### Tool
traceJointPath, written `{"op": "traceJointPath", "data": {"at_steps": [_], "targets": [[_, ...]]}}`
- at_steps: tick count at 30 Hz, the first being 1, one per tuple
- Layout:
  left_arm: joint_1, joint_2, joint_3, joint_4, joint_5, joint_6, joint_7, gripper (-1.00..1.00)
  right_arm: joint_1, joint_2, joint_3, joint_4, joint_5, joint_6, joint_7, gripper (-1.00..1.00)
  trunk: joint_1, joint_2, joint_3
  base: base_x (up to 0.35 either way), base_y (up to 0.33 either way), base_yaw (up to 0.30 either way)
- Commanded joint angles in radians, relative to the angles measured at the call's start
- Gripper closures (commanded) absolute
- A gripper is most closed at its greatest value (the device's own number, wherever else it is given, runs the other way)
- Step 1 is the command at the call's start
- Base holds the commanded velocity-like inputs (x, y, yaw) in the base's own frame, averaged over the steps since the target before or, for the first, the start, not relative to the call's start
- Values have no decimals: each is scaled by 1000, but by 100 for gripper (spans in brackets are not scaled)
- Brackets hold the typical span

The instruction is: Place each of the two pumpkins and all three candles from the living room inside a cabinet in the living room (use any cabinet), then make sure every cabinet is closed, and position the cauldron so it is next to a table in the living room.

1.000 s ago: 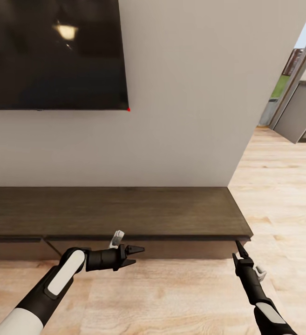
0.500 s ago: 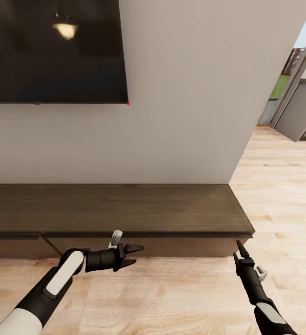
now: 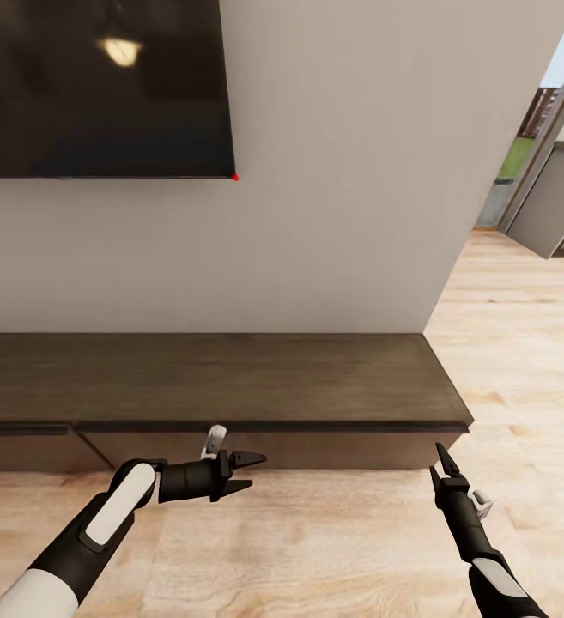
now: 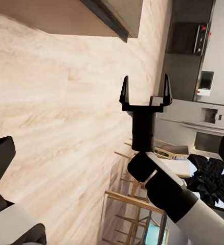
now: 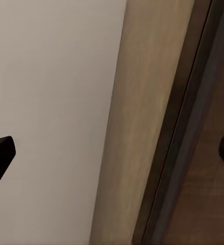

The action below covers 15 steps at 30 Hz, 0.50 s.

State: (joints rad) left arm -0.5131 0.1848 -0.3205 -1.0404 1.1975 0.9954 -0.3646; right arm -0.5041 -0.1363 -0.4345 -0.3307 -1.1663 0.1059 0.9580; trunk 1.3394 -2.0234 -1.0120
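Head view: looks forward and down from above at the cabinet against the wall. Left wrist view: faces along the floor, catching the cabinet's right corner. Right wrist view: close on wall and cabinet edge; cabinet common to all.

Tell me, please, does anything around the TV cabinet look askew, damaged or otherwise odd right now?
Nothing stands out. The cabinet sits flush against the wall, its drawer fronts look shut, and its top shows no damage. Both the left gripper and right gripper are open, holding nothing.
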Motion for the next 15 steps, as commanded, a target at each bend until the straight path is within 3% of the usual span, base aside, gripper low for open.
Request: {"op": "traceJointPath", "data": {"at_steps": [1, 15], "targets": [[-1, 1, -2, 0, -6, 0, -8, -100, -1, 0, 0, 1, -10, 10, 4, -100, 4, -8, -4, 0, 0, 0], [-1, 1, -2, 0, -6, 0, -8, -100, -1, 0, 0, 1, -10, 9, 3, -100, 57, -106, -48, 0, 0, 0]]}}
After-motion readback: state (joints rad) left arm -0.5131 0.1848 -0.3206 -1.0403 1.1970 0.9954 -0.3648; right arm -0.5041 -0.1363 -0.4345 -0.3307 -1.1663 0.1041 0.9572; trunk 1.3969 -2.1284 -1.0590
